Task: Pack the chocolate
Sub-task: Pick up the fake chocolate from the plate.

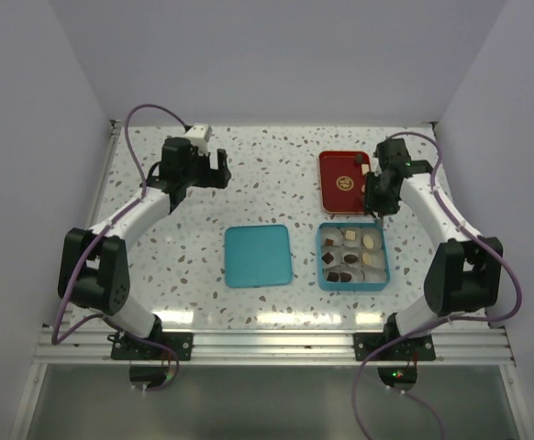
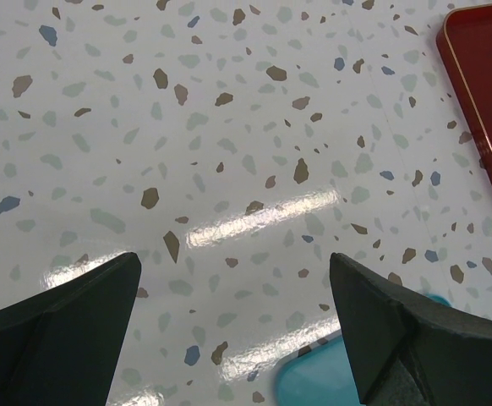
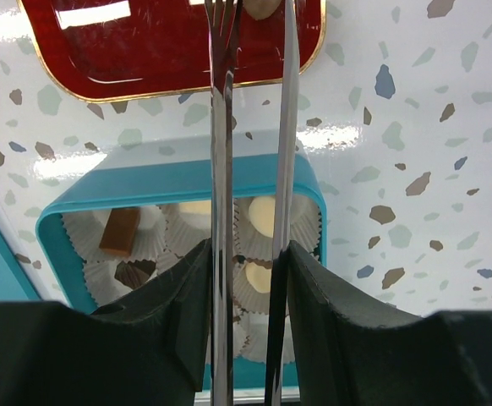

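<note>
Right hand [image 3: 248, 254], clamped narrow on tongs [image 3: 222, 152], has their far tips at one pale chocolate [image 3: 261, 7], still lying on the red tray [image 3: 144, 51]; left hand [image 2: 233, 288] gapes wide.

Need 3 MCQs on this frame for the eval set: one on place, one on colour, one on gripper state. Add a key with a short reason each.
1. The teal lid lies:
A. flat on the table, left of the teal box
B. closed on the box
C. upright on its edge

2. The tray beyond the box is:
A. green
B. red with a gold rim
C. black

3. The right gripper is:
A. open and empty
B. shut on the lid
C. shut on metal tongs

Key:
1 A: the top view shows the lid flat beside the box, with a gap between them.
2 B: the right wrist view shows red with a gold edge.
3 C: its fingers clamp the tongs' two blades.
</note>
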`<state>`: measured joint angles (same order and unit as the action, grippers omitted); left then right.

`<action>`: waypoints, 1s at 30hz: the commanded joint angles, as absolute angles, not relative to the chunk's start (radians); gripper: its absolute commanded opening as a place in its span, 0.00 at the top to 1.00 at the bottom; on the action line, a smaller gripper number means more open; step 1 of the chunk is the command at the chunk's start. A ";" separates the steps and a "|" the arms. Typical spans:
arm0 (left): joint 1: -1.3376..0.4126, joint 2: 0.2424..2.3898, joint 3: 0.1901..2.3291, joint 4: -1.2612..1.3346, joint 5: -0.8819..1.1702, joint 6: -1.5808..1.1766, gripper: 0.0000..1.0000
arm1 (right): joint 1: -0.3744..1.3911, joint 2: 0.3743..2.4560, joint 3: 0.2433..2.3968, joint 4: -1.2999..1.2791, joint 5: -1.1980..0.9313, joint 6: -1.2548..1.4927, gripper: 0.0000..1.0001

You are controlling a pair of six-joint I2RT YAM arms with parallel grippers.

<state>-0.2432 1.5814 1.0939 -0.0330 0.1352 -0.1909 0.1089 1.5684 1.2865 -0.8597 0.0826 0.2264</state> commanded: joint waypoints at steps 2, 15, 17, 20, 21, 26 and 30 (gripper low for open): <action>-0.247 1.536 1.088 0.012 0.149 -0.202 0.00 | 0.104 1.519 1.270 -0.847 0.071 0.244 0.59; -0.247 1.528 1.088 0.011 0.147 -0.201 0.00 | 0.104 1.528 1.262 -0.859 0.054 0.236 0.80; -0.247 1.528 1.088 0.009 0.149 -0.199 0.00 | 0.104 1.513 1.287 -0.883 0.049 0.232 0.80; -0.247 1.528 1.088 0.011 0.147 -0.201 0.00 | 0.104 1.464 1.336 -0.965 0.043 0.219 0.80; -0.247 1.528 1.088 0.011 0.147 -0.199 0.00 | 0.104 1.436 1.348 -1.015 0.038 0.219 0.80; -0.247 1.531 1.088 0.015 0.153 -0.201 0.00 | 0.106 1.321 1.388 -1.167 0.003 0.233 0.80; -0.247 1.526 1.088 0.017 0.156 -0.204 0.00 | 0.104 1.250 1.404 -1.317 -0.018 0.233 0.80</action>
